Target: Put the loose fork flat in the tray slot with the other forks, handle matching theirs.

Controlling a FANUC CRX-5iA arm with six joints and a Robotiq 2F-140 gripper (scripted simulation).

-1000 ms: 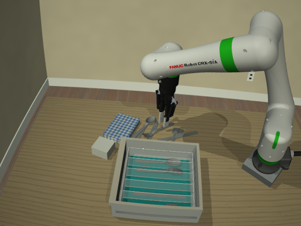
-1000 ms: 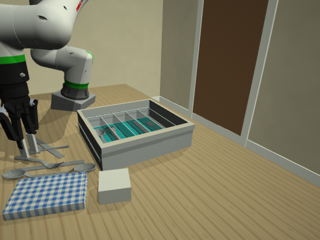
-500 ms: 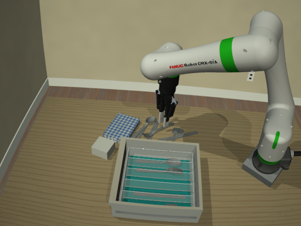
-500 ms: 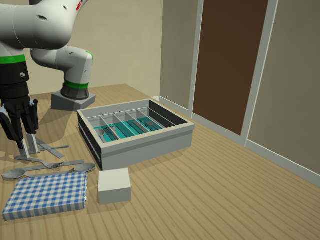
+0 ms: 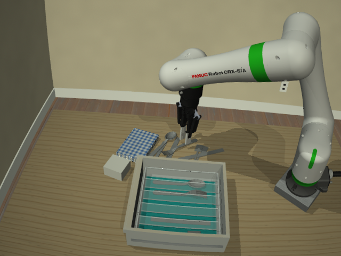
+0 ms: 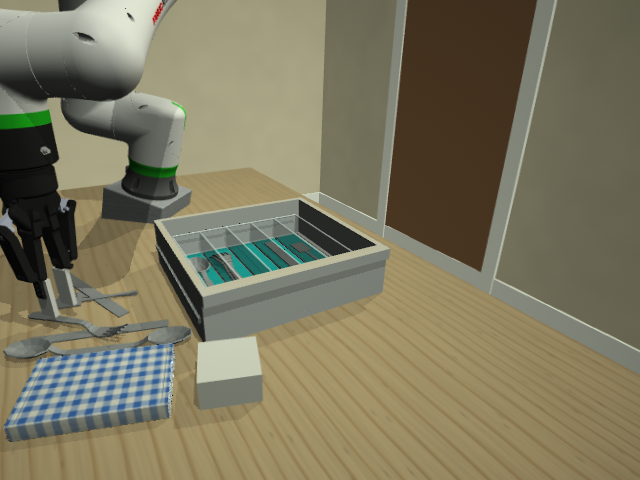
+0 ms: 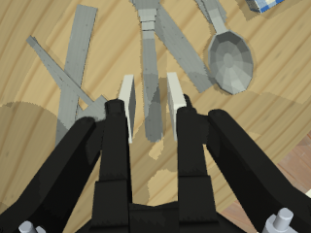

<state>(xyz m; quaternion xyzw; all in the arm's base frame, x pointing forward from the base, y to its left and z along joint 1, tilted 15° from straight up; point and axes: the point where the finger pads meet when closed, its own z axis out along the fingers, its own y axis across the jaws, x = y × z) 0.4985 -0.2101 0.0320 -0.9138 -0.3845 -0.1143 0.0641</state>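
Note:
The loose fork [image 5: 176, 148] [image 6: 77, 322] [image 7: 150, 33] lies flat on the wooden counter among other cutlery, behind the tray. Its tines point toward the tray. My gripper [image 5: 185, 138] [image 6: 56, 299] [image 7: 151, 87] points straight down over the fork's handle end. Its fingers are partly open and stand on either side of the handle, with a gap on each side. The grey tray [image 5: 176, 161] [image 6: 289, 279] has teal slots. One slot holds a fork [image 5: 179, 193] [image 6: 225, 262], next to a slot with a spoon [image 5: 196, 182] [image 6: 199, 266].
A blue checked cloth [image 5: 137, 143] [image 6: 93, 384] and a white box [image 5: 116, 166] [image 6: 228, 372] lie left of the tray. Spoons [image 5: 170, 135] [image 7: 228, 61] [image 6: 168, 335] lie beside the fork. Crossed knives [image 5: 209, 152] [image 6: 103, 302] [image 7: 74, 58] lie on its other side. The robot base [image 5: 300, 190] stands right of the tray.

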